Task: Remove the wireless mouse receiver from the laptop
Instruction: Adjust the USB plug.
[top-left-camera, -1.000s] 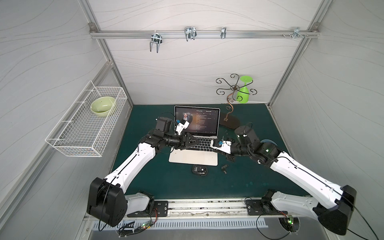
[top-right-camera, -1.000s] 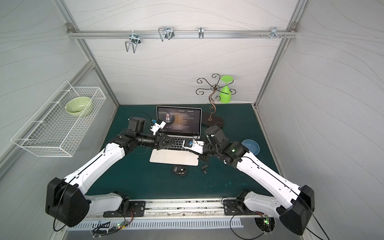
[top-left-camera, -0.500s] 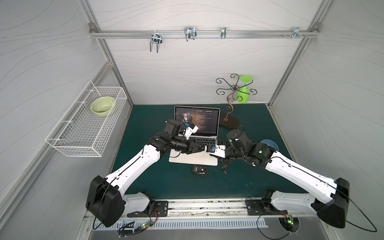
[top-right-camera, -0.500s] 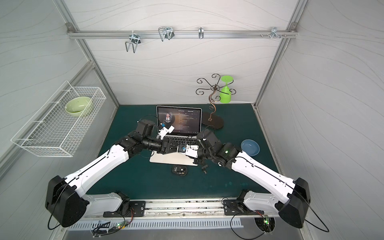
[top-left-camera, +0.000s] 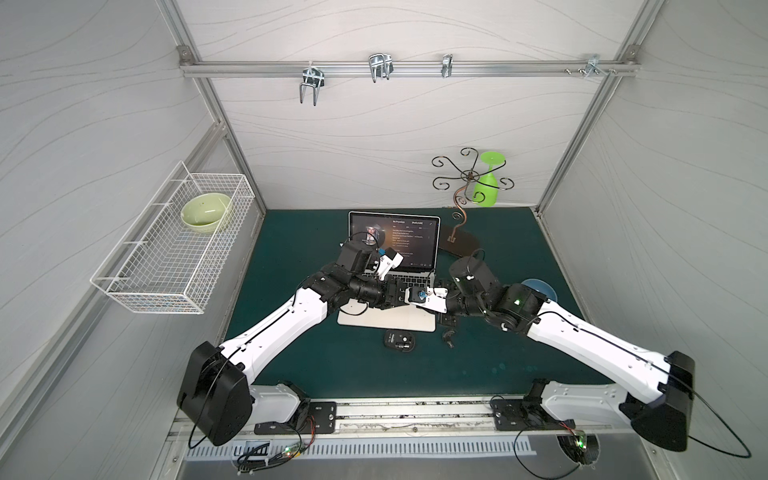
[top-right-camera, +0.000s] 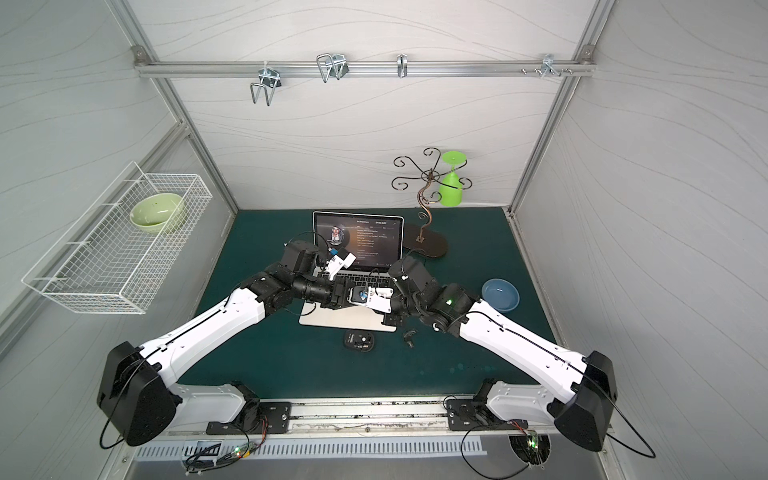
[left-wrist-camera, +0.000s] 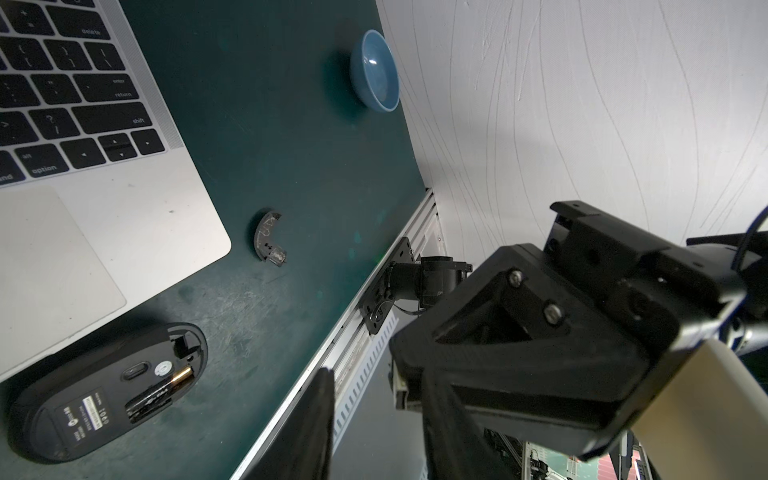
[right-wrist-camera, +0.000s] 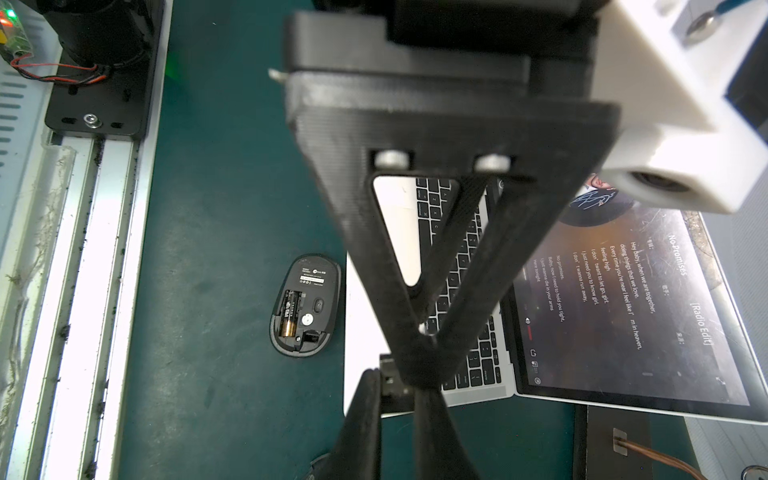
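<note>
Now | right gripper (right-wrist-camera: 395, 388) pinches receiver (right-wrist-camera: 388, 379) | above laptop (right-wrist-camera: 623, 316)

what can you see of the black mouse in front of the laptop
The mouse is a black oval plastic shell lying belly up on the green mat, just off the front edge of the laptop. Its battery cover is off: a gold-and-black battery sits in the open bay, beside a small empty slot. A white label, a round white spot and a small switch show. Nothing holds it.

Both top views look down from high at the front; the close wrist views share laptop (left-wrist-camera: 158, 208) and mouse (left-wrist-camera: 83, 407).
</note>
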